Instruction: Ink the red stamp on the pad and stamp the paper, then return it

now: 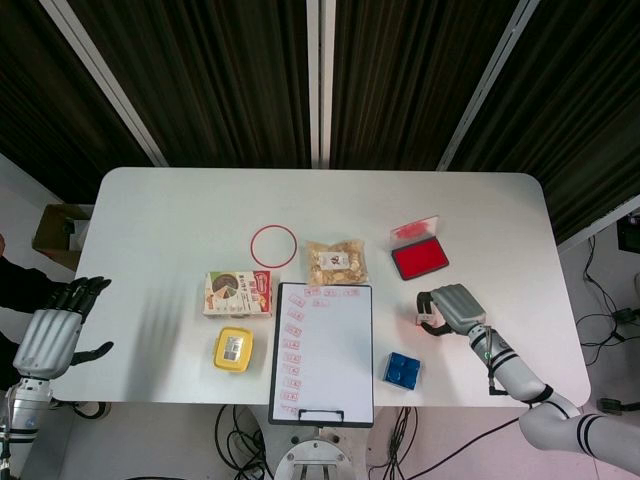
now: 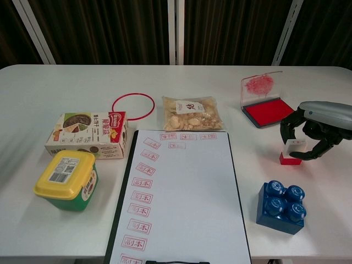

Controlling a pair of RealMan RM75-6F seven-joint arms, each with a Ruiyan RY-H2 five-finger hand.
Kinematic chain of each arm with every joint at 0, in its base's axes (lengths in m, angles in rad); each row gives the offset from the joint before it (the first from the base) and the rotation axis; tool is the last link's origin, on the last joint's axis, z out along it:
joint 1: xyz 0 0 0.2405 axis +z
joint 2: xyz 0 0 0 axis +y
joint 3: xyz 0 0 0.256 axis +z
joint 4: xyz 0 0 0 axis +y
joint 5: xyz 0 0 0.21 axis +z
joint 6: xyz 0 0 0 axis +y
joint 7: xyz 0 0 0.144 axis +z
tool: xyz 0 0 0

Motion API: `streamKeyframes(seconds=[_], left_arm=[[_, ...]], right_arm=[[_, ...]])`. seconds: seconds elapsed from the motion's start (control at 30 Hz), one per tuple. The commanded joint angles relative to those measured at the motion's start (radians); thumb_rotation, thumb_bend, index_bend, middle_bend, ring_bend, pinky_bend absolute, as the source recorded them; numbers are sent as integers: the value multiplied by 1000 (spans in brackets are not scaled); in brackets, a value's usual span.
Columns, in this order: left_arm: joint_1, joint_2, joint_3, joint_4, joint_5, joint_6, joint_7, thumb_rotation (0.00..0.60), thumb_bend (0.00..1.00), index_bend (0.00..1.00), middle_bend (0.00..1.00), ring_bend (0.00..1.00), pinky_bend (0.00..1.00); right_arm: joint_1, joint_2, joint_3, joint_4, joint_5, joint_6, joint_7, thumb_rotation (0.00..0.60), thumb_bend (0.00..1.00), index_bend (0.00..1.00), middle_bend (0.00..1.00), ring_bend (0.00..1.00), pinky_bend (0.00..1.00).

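Observation:
The red stamp (image 2: 290,154) (image 1: 424,322), white-topped with a red base, stands upright on the table's right side. My right hand (image 2: 322,124) (image 1: 455,307) curls over it, fingers on its left and thumb at its right, holding it. The open red ink pad (image 2: 268,111) (image 1: 418,260) lies just beyond, lid raised. The paper on the clipboard (image 2: 184,203) (image 1: 330,355) carries several red prints along its top and left edges. My left hand (image 1: 50,335) hangs off the table's left edge, fingers spread, holding nothing.
A blue brick (image 2: 280,207) sits in front of the stamp. A snack bag (image 2: 191,114) lies near the centre; a red ring (image 2: 133,106), a printed carton (image 2: 88,135) and a yellow-lidded tub (image 2: 66,179) lie left of centre. A cardboard box (image 1: 60,232) stands on the floor at left.

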Motion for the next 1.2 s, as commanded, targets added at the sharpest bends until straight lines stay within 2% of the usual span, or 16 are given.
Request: streamKeyframes(seconds=[0.03,0.57,0.7,0.9,1.2], left_arm=[[0,0,0,-1,0,-1,1,600,0,141,138,117,205],[0,-5,-1,4,0,3,-2,600,0,141,138,117,205],[0,-5,0,7,1,5,-4,600,0,141,138,117,205],[0,-6,1,8,-1,2,-4,600,0,141,139,117,205],[-1,-5,1,6,-1,1,-2,600,0,141,138,117,204]], right_arm=[[0,1,-1,1,-3,-2,0,600,365,728,650,852,1000],[-6,6,0,3,-13,0,8,600,348,613,504,833,1000],[-7,10,-3,0,-18,-3,11,600,329,521,454,832,1000],[-8,16,-6,-3,-24,-3,13,600,320,438,420,832,1000],[-10,25,-13,-10,-45,7,17,600,315,404,399,832,1000]])
